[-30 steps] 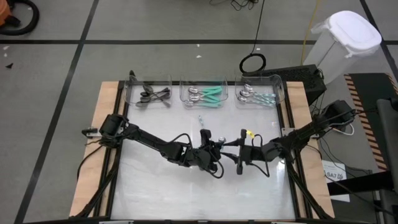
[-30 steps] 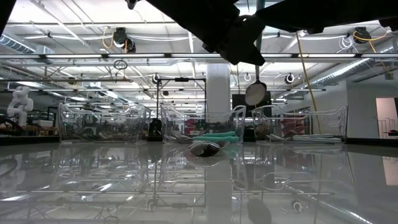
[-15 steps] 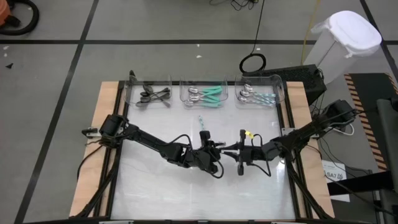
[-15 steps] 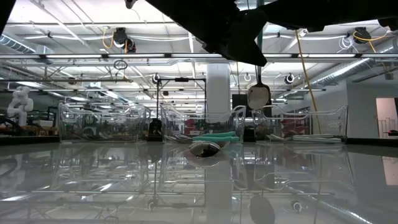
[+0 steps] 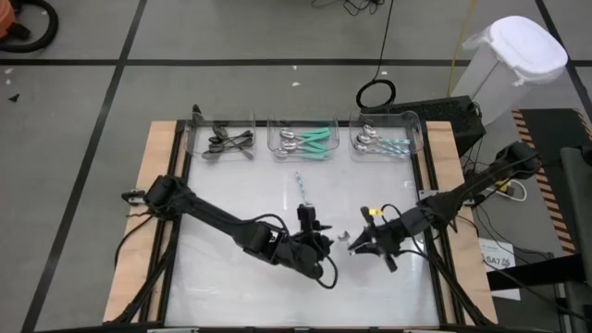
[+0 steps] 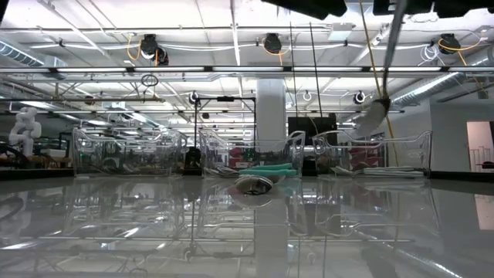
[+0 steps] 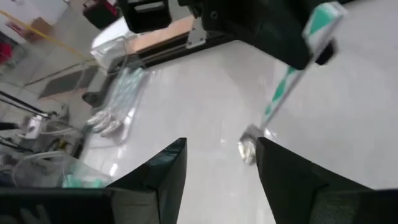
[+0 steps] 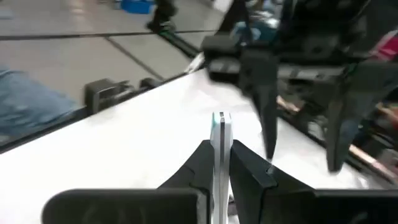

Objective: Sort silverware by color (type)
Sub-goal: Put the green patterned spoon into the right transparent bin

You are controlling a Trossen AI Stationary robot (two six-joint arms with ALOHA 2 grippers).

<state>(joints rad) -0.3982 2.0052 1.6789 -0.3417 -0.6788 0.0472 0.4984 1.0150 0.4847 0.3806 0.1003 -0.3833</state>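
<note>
Right hand (image 5: pixel 367 244) is pinching a teal-striped spoon (image 7: pixel 281 93), lifted off the tabletop (image 5: pixel 231 194) in front of the middle bin (image 5: pixel 303 141). Left hand (image 5: pixel 317 242) sits just beside it, fingers (image 7: pixel 161 171) spread, holding nothing.

place: robotics lab | cues: ceiling trusses (image 6: pixel 231 71), white humanoid robot (image 6: pixel 23 130), taped floor (image 5: pixel 120 63)
</note>
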